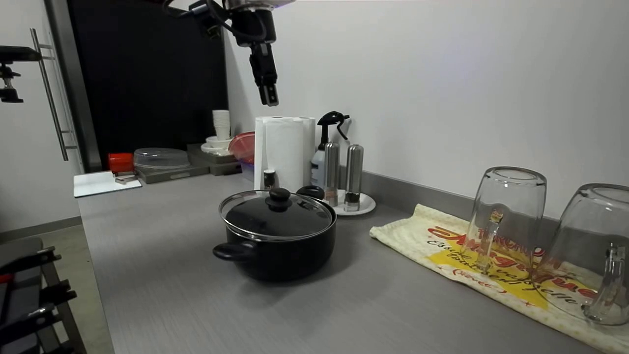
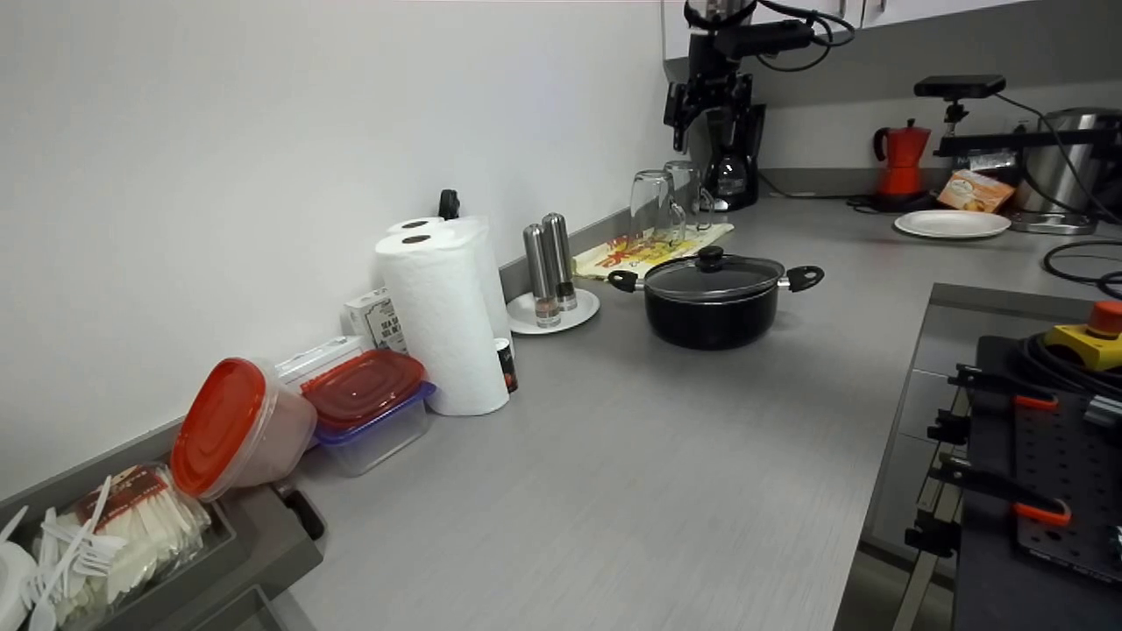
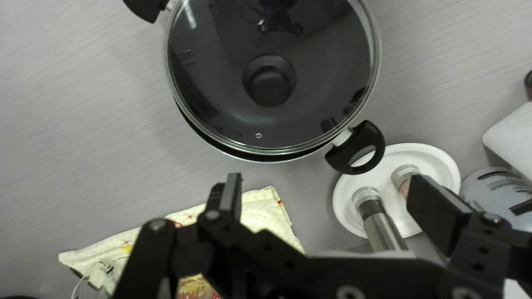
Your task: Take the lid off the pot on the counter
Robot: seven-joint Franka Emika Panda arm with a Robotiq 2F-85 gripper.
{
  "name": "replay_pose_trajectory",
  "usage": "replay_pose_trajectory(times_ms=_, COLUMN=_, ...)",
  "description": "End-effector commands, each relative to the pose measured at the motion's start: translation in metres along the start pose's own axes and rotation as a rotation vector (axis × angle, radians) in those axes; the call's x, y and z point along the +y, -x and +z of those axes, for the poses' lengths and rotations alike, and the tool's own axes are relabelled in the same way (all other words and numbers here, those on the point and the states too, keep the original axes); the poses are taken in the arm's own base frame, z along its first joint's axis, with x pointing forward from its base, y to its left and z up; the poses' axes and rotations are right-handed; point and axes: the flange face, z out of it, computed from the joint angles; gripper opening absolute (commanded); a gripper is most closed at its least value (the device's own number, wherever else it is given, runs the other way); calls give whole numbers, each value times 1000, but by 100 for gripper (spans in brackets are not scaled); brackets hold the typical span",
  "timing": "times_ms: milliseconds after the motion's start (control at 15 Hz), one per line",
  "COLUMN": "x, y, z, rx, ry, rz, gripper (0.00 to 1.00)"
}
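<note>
On the counter (image 1: 172,275), mid-surface, stands the black pot (image 1: 287,260), its handles out to either side; the glass lid (image 1: 275,222), metal-rimmed with a black knob (image 1: 279,199), is on it. Gripper (image 3: 326,182) hangs well above the counter, apart from the lid, in both exterior views; in the wrist view its jaws stand wide apart, one left, one right. Same wrist view: a dark crescent shows between lid rim and pot rim on the gripper's side. Labels: in an exterior view, right of the pot, a cream cloth (image 1: 444,250) carries large red lettering, only partly readable, and black script in which "Essuie" and "vaisselle" seem to be words. Two upturned glass mugs (image 1: 508,216) stand on it over some of the print. Beyond the pot there, far side: a white plate (image 1: 367,203) bearing two steel mills (image 1: 355,169), white paper rolls (image 1: 285,152), and a spray bottle (image 1: 318,168), label text too small to read. In an exterior view, on the left, a white box (image 2: 377,320) partly behind the paper rolls shows "SEA SA"; a flat box (image 2: 316,358) just beside it bears red lettering, illegible. Far right there, a tilted orange box (image 2: 973,191) sits near a red moka pot (image 2: 903,162); its print is too small to make out.
</note>
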Motion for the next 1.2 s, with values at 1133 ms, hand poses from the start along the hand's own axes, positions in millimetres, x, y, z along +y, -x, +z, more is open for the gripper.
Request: replay_pose_trajectory(times_ms=1133, x=-5, y=2, z=128, rx=-138, ry=97, rz=101, gripper=100)
